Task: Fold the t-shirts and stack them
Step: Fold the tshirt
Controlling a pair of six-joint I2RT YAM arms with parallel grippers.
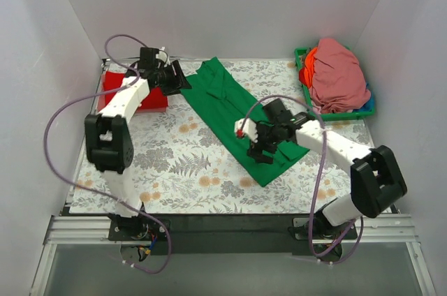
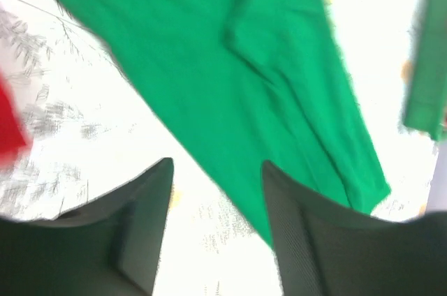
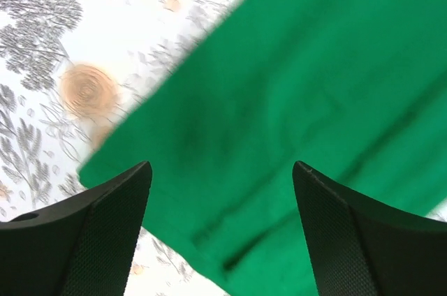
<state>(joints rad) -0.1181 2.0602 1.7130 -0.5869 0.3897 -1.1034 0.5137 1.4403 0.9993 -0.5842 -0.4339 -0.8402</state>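
Observation:
The green t-shirt [image 1: 241, 118] lies folded into a long strip, running diagonally across the floral table. My left gripper [image 1: 176, 79] hovers at the strip's far left edge. In the left wrist view this gripper [image 2: 216, 163] is open, with bare table and the green t-shirt's edge between the fingers. My right gripper [image 1: 262, 146] is over the strip's near end. In the right wrist view it [image 3: 222, 165] stands wide open above the green t-shirt [image 3: 293, 121], holding nothing. A folded red t-shirt [image 1: 134, 93] lies at the far left. It shows as a red blur [image 2: 10, 128] in the left wrist view.
A green plastic basket [image 1: 302, 55] at the back right holds a heaped pink t-shirt [image 1: 339, 76] and an orange one [image 1: 308, 72]. White walls close in the table on three sides. The arm bases sit on the rail at the near edge.

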